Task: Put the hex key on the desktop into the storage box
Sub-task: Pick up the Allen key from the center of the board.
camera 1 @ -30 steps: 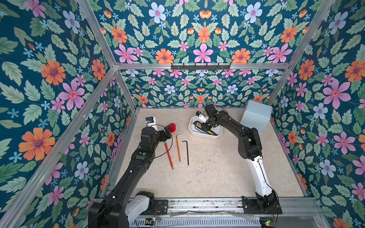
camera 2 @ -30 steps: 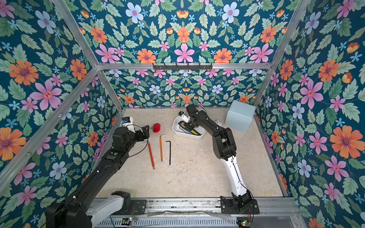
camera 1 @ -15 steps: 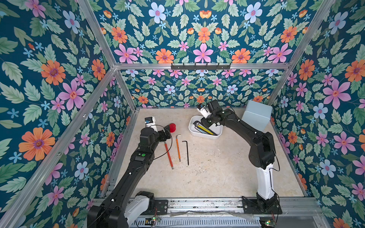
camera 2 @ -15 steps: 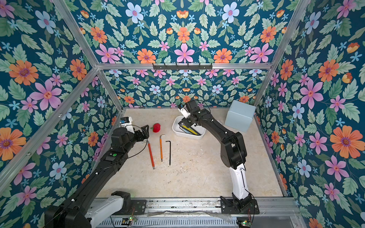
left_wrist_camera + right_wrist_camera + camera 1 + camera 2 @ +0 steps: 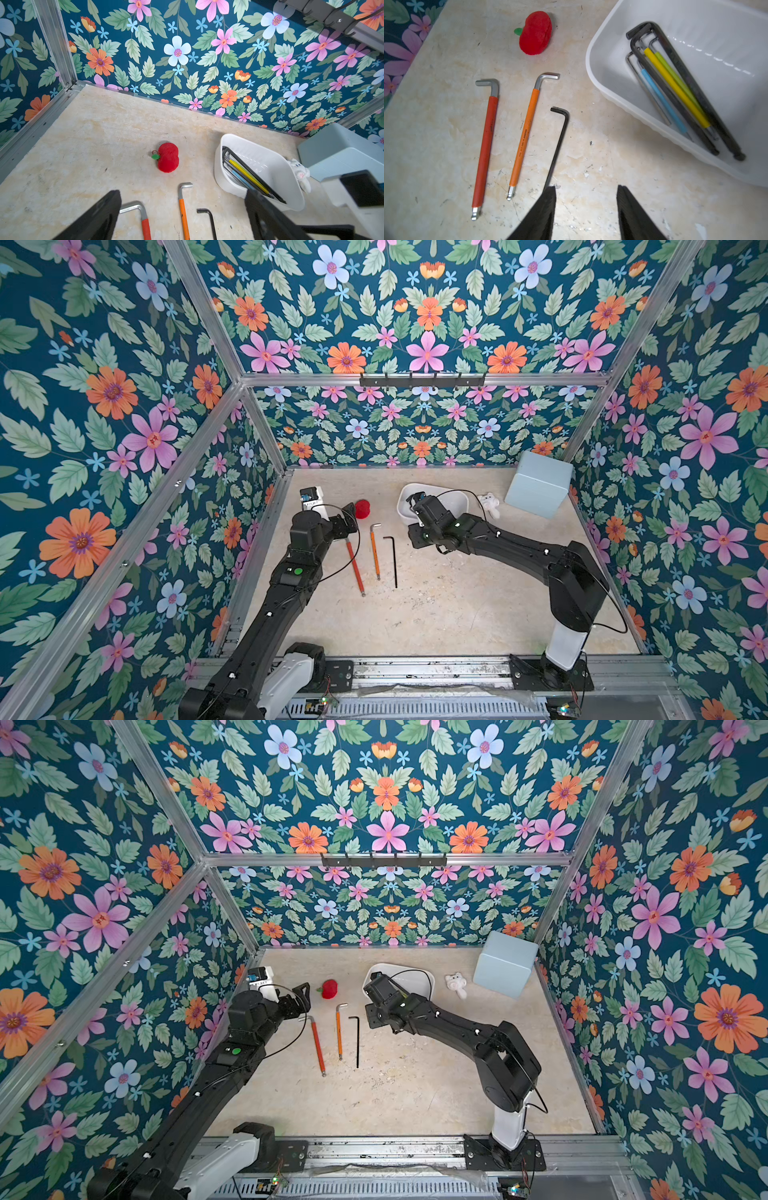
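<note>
Hex key [image 5: 559, 145] in plain black, lying on the bench [image 5: 602, 158] near the storage box [image 5: 600, 79], looks stiff, thin and slippery, best pinched mid-shaft by the right hand [image 5: 586, 187], whose jaws stand apart and empty.

A red plush apple [image 5: 329, 989] with a green leaf lies just ahead of the left end effector [image 5: 300, 997], apart from it. The small white part [image 5: 261, 977] with a blue panel beside that end effector is the arm's own wrist camera mount. A white plush animal [image 5: 490, 504] lies to the right of the right end effector [image 5: 586, 189], and a pale blue cube-shaped box [image 5: 536, 485] stands farther that way, well apart. A black hook rail [image 5: 422, 380] crosses the floral wallpaper [image 5: 415, 302] high above both.
</note>
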`<state>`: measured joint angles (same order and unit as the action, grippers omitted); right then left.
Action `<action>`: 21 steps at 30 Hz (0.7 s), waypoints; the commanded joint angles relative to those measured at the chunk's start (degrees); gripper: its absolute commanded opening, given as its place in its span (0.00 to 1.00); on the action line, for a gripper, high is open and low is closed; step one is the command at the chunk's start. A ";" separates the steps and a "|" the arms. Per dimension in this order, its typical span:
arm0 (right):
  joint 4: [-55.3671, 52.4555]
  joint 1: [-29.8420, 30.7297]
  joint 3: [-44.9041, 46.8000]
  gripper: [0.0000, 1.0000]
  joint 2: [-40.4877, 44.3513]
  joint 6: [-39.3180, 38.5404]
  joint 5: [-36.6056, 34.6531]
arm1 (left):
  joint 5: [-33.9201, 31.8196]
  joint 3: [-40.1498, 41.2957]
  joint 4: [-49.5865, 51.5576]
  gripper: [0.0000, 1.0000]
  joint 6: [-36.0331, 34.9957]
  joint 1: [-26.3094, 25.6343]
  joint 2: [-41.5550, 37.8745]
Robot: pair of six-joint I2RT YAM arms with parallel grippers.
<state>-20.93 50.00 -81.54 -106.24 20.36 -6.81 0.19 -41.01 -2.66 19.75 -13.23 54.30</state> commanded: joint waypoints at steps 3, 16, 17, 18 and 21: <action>-1.42 2.82 -3.26 0.53 -7.17 9.87 -2.12 | -0.56 -0.16 0.43 0.99 -0.03 -0.02 -1.04; -12.91 7.04 -17.82 0.52 -21.25 10.84 -6.62 | -1.13 -0.30 1.07 0.99 -1.14 -0.04 -1.26; -13.41 7.10 -18.19 0.51 -21.70 10.80 -6.39 | -1.15 -0.22 0.99 0.99 -1.16 -0.04 -1.31; -13.52 7.13 -18.30 0.51 -21.99 10.84 -6.27 | -1.15 -0.20 0.98 0.99 -1.25 -0.04 -1.39; -13.52 7.14 -18.13 0.51 -22.17 10.96 -6.37 | -1.33 0.01 1.07 0.99 -1.34 -0.04 -1.63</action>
<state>-32.05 57.10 -99.35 -128.14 30.55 -11.88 -0.51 -41.01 -1.58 19.16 -13.23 52.99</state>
